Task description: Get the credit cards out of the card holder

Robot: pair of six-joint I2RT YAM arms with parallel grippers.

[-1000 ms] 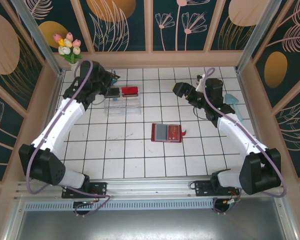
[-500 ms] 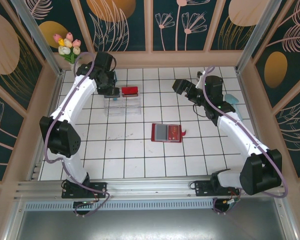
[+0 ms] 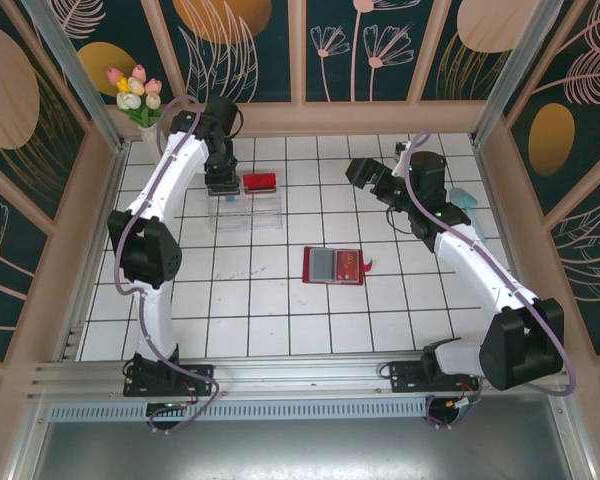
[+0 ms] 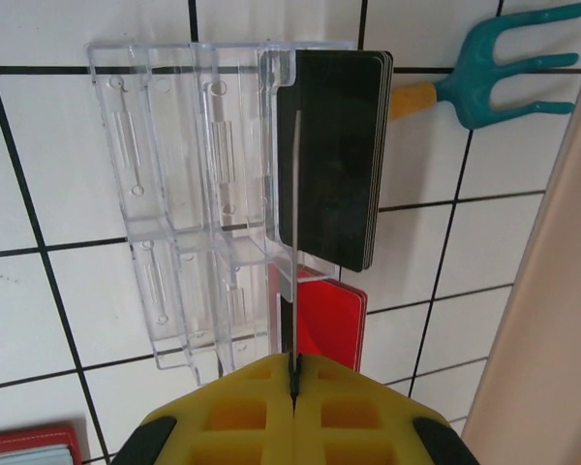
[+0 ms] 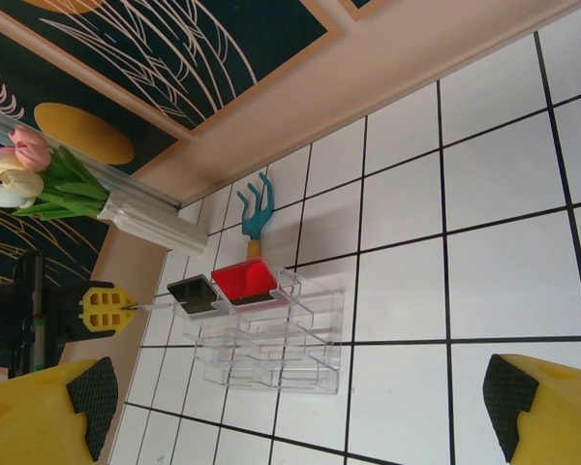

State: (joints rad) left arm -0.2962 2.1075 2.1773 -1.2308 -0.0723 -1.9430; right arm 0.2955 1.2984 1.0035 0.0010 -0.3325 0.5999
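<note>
Two yellow fingers of the left gripper (image 4: 293,378) are pinched tight on what looks like a thin flat credit card (image 4: 295,242). It is seen edge-on over the clear plastic tiered stand (image 4: 189,223), just beside the small stack of black cards. The right gripper (image 5: 300,412) hangs wide open, holding nothing. The red folding card holder (image 3: 335,266) lies open mid-table, well apart. Such cards are probably light, stiff and slick, so an edge pinch seems best.

A credit card (image 4: 296,232) juts ahead from the left end effector (image 4: 293,376). The stand (image 4: 174,194) spreads left of the card on the tabletop (image 4: 58,310). Just right of the card sit a near card stack and, beyond it, a far card stack. A rake (image 4: 484,68) lies farther right.
</note>
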